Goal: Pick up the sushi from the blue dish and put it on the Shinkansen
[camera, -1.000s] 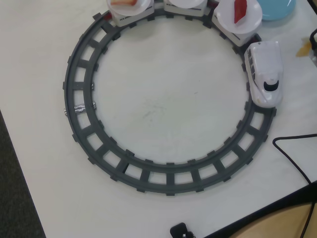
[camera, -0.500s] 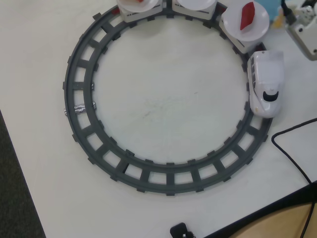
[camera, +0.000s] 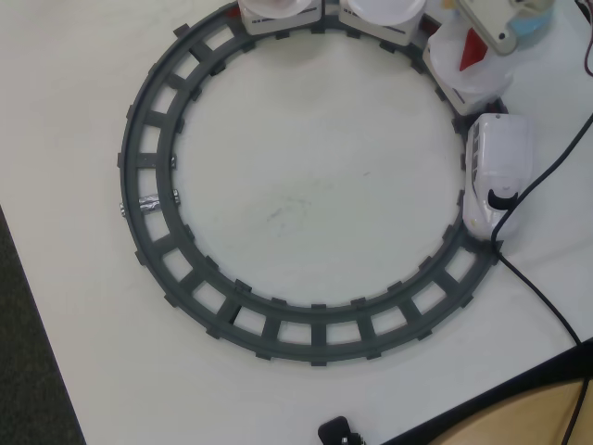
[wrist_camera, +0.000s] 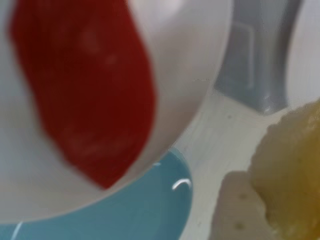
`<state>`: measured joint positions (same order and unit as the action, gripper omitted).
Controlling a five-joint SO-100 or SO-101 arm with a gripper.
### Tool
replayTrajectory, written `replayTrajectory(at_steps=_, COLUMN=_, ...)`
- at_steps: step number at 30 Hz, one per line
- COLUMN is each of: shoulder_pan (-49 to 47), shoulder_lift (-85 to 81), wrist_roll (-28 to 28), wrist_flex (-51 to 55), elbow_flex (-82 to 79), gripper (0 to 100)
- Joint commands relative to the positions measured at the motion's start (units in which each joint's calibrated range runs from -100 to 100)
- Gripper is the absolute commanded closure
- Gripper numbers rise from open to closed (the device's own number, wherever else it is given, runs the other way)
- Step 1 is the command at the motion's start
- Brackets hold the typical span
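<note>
I am looking through the wrist view first: the sushi (wrist_camera: 292,172) is filling the frame at 4 o'clock, yellow and blurred, very close to the lens. I am taking it as held, but the fingers are not showing, so I cannot tell whether the jaws are clamped on it or merely beside it. A pale block under it at 5 o'clock may be a finger; too blurred to say.

Below the lens, a white plate (wrist_camera: 200,60) carrying a red piece (wrist_camera: 90,90) is covering the frame from 9 to 1 o'clock. The blue dish (wrist_camera: 150,210) is peeking out from under it at 6 o'clock. A grey shape at 1 o'clock is probably track.

In the overhead view the arm (camera: 496,23) is entering at 1 o'clock, over a plate car with the red piece (camera: 471,51). The train (camera: 496,171) is sitting on the track (camera: 153,139) at 3 o'clock, nose toward 5 o'clock. More plate cars are trailing along the top edge. A black cable (camera: 547,176) is crossing the nose.

Risks, my judgement: the plate beneath me is occupied, so releasing here could stack or knock the red piece off. The cable could snag the train. An uncertain grip could drop the sushi short.
</note>
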<state>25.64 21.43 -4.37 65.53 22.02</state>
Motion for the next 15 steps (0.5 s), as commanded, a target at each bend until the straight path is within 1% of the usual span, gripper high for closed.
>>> replayTrajectory(at_steps=1, shoulder_pan=0.0, shoulder_lift=3.3, wrist_roll=0.3, wrist_flex=0.8, elbow_flex=10.7, gripper=98)
replayTrajectory(at_steps=6, shoulder_pan=-0.1, shoulder_lift=5.7, wrist_roll=0.3, wrist_flex=0.8, elbow_flex=13.5, gripper=98)
replayTrajectory(at_steps=15, shoulder_pan=-1.7, shoulder_lift=6.6, wrist_roll=0.3, wrist_flex=0.7, elbow_flex=12.7, gripper=98)
